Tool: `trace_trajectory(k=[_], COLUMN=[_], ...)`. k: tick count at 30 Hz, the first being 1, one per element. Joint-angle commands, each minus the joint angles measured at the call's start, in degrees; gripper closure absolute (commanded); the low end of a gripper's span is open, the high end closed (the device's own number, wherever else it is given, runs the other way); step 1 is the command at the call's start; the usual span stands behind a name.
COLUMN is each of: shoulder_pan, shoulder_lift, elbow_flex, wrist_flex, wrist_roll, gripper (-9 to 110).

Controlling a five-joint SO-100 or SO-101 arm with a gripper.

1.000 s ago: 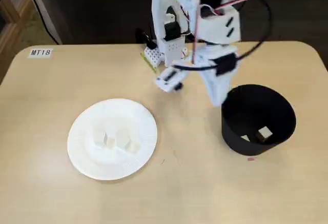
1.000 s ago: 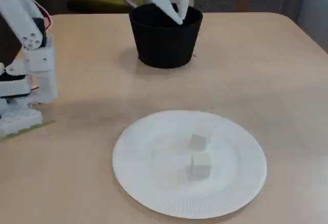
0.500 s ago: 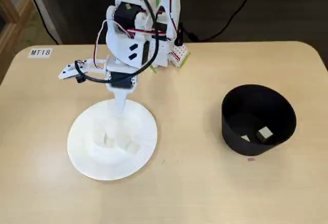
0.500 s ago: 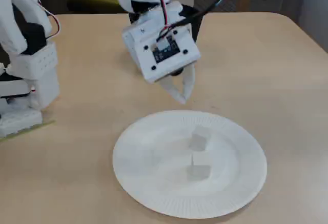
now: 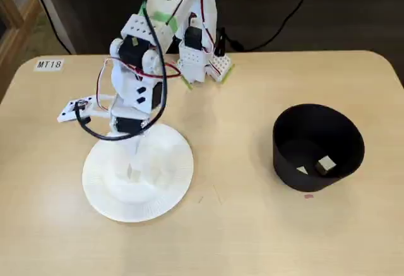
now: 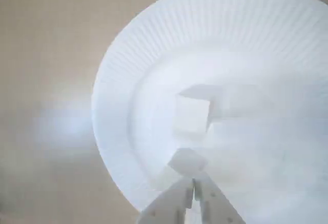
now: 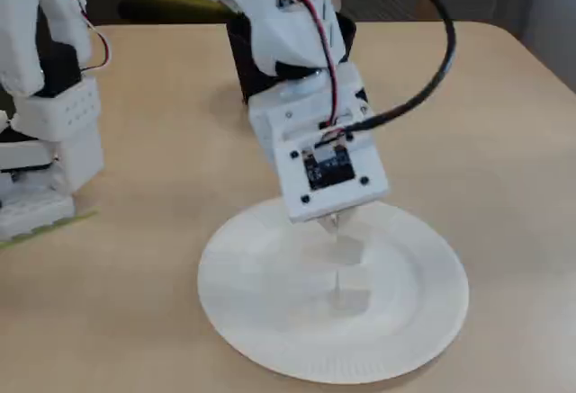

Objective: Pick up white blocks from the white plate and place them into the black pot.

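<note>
Two white blocks (image 5: 326,164) sit in the black pot (image 5: 287,156), well off from the fingers. Arm folded forward and down, wrist pitched steeply over the white plate (image 5: 101,191). Gripper (image 6: 193,189) points into the plate's well, jaws clenched with nothing between them. On the plate, one block (image 6: 187,161) sits just ahead of the fingertips (image 6: 177,196), another block (image 6: 191,114) beyond it. Can't tell if the tips touch the near block.
</note>
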Motion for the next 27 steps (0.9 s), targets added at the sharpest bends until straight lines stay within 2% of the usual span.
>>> trace_trajectory(k=[1, 6, 11, 27], shoulder_pan=[1.23, 3.43, 5.89, 5.19], shoulder_lift=[-0.62, -1.93, -4.92, -13.54], elbow_flex=[-5.10, -5.10, -5.71, -13.62], wrist_flex=[2.02, 3.43, 3.52, 5.01], wrist_roll=[0.26, 0.53, 0.09, 0.26], gripper=[100, 86, 80, 76])
